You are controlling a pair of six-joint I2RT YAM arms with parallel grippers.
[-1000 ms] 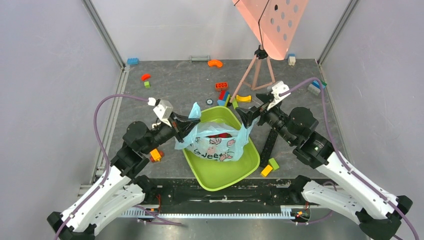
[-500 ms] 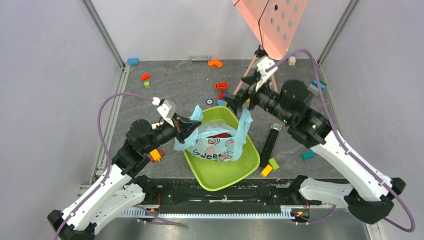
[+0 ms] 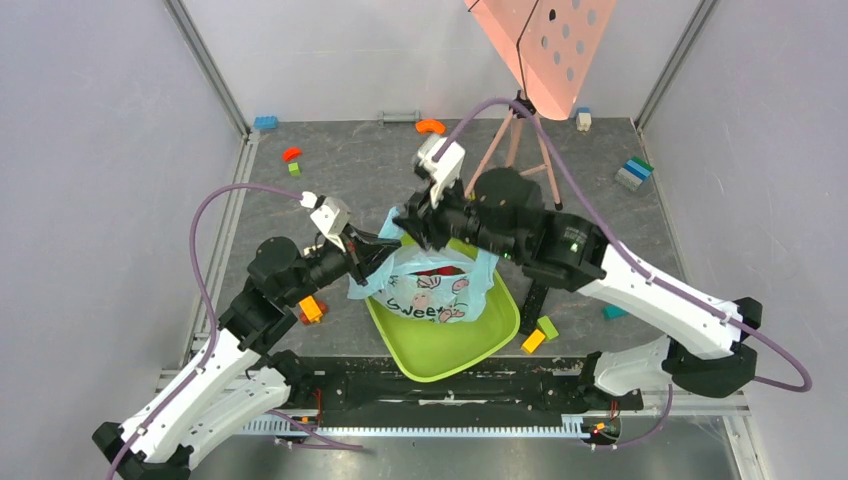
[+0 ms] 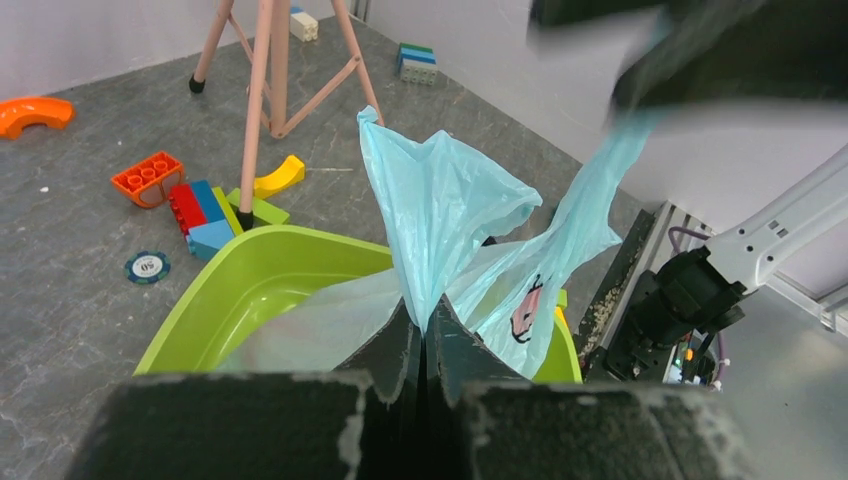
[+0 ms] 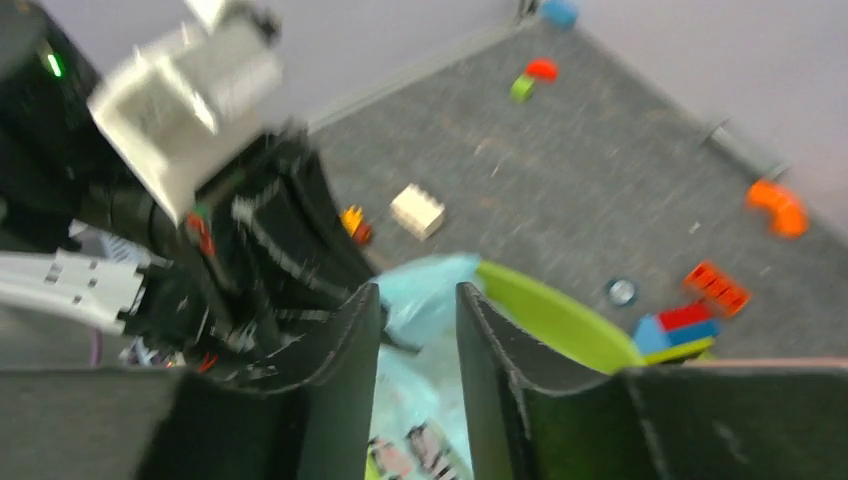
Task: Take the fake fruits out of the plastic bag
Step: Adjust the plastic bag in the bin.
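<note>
The light-blue plastic bag [image 3: 437, 287] with cartoon prints sits in the lime-green tub [image 3: 450, 345]. One red fake fruit [image 3: 437, 270] shows through the bag's mouth; the other fruits are hidden. My left gripper [image 3: 377, 250] is shut on the bag's left handle [image 4: 440, 200], which rises straight out of the tips of that same gripper [image 4: 425, 318]. My right gripper [image 3: 407, 226] hangs over the tub's back left corner, close to the left one. In its wrist view the right gripper [image 5: 417, 294] has its jaws a little apart, with pale blue bag plastic [image 5: 425, 300] just beyond the tips.
A pink tripod stand [image 3: 515, 140] stands behind the tub. Toy blocks [image 3: 447, 185] lie at the tub's back edge, an orange arc [image 3: 430, 126] further back. A black cylinder [image 3: 537, 290] and yellow and green blocks [image 3: 540, 335] lie right of the tub, an orange block [image 3: 312, 310] left.
The right arm swung from the tub's right side round the back to the bag's left handle, and its jaws narrowed. The left gripper kept its hold.
</note>
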